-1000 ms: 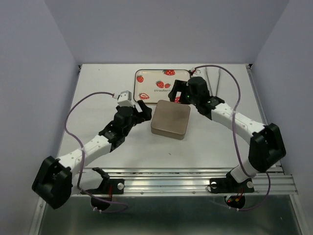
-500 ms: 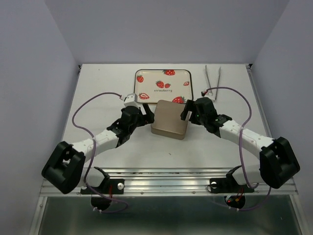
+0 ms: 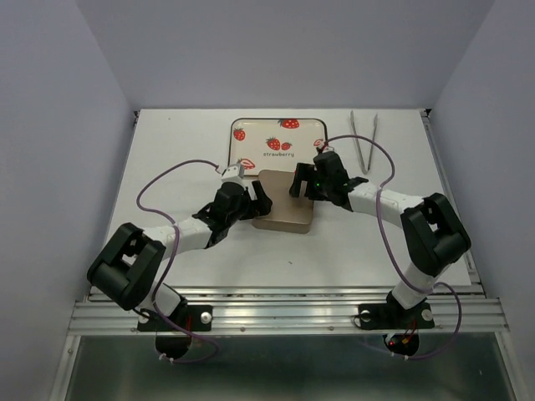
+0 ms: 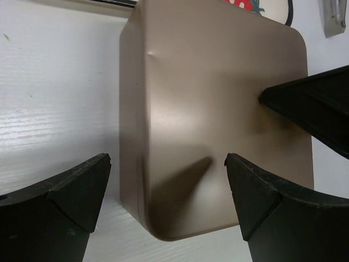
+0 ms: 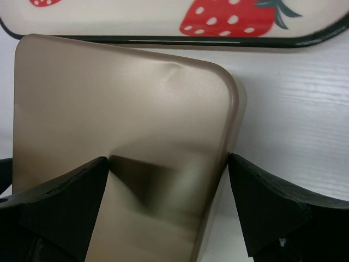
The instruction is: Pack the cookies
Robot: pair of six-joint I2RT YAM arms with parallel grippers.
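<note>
At mid-table, my left gripper (image 4: pixel 166 164) and right gripper (image 5: pixel 166 164) hang spread wide over a dented gold tin (image 3: pixel 284 214). Strawberry-print tray (image 3: pixel 259 134) just behind, tongs (image 3: pixel 359 140) well apart.

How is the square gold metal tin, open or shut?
Shut: the square gold tin shows one unbroken, dented top; nothing inside is visible.

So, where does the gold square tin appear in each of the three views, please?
Top external: the gold tin lies near the middle of the picture, just below the strawberry tray.
Left wrist: the gold tin fills the centre and top.
Right wrist: the gold tin fills the centre and left.
Shared landmark: the strawberry tray, at the top edge in both wrist views.
</note>
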